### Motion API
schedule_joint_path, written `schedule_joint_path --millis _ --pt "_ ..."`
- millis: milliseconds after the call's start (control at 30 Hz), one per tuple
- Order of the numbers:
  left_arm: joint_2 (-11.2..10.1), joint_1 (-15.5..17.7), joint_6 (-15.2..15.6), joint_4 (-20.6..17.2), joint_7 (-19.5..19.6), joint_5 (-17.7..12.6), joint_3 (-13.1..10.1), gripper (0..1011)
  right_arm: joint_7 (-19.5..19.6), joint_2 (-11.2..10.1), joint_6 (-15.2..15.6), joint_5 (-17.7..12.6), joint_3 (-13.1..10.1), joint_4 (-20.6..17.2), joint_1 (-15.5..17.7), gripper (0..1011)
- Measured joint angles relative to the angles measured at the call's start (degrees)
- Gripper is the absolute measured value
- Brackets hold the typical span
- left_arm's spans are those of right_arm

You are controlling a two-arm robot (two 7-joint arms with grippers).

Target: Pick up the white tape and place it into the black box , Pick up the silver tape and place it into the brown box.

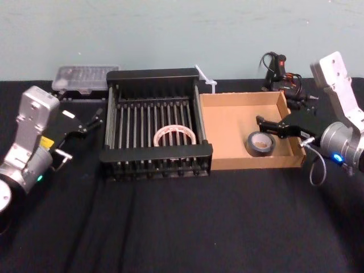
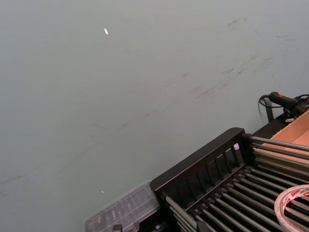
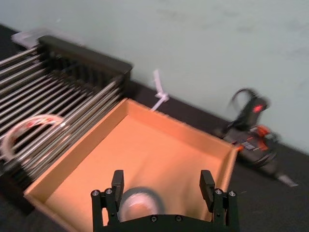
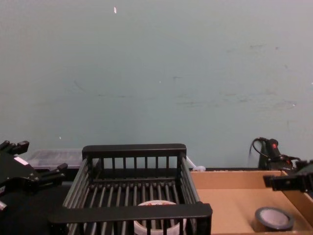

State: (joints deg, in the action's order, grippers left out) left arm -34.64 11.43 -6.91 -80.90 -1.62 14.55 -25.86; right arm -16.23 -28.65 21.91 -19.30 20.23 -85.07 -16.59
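The white tape (image 1: 174,135) lies flat on the bars inside the black box (image 1: 153,74); it also shows in the chest view as a white tape (image 4: 154,204) behind the front rim. The silver tape (image 1: 261,143) rests on the floor of the brown box (image 1: 227,128), near its right wall. My right gripper (image 1: 268,126) hovers open just above and to the right of the roll; in the right wrist view the right gripper (image 3: 162,186) straddles the silver tape (image 3: 140,200) with nothing held. Left of the black box, my left gripper (image 1: 92,119) is open and holds nothing.
A clear plastic case (image 1: 85,77) sits behind the black box at the back left. A black and red tool with cables (image 1: 278,68) lies behind the brown box. A small white piece (image 1: 206,79) lies between the boxes at the back. Black cloth covers the table's front.
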Motion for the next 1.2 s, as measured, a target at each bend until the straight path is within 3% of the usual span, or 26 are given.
schedule_joint_path --millis 67,333,500,733,1200 --pt "0.00 0.00 0.00 0.00 0.00 0.00 0.00 1001 2.04 0.39 -1.61 1.36 -0.31 -0.76 0.95 1002" --pt "0.00 0.00 0.00 0.00 0.00 0.00 0.00 1002 14.96 3.21 -13.50 10.99 -1.65 -2.14 6.97 1002" --pt "0.00 0.00 0.00 0.00 0.00 0.00 0.00 1002 18.73 4.28 -16.67 13.61 -2.58 -1.56 9.10 1002" --pt "0.00 0.00 0.00 0.00 0.00 0.00 0.00 1001 20.66 5.20 -18.56 15.85 -3.43 -0.59 10.68 1002" --pt "0.00 0.00 0.00 0.00 0.00 0.00 0.00 1001 20.15 5.55 -18.58 15.80 -4.13 -0.56 10.99 1002"
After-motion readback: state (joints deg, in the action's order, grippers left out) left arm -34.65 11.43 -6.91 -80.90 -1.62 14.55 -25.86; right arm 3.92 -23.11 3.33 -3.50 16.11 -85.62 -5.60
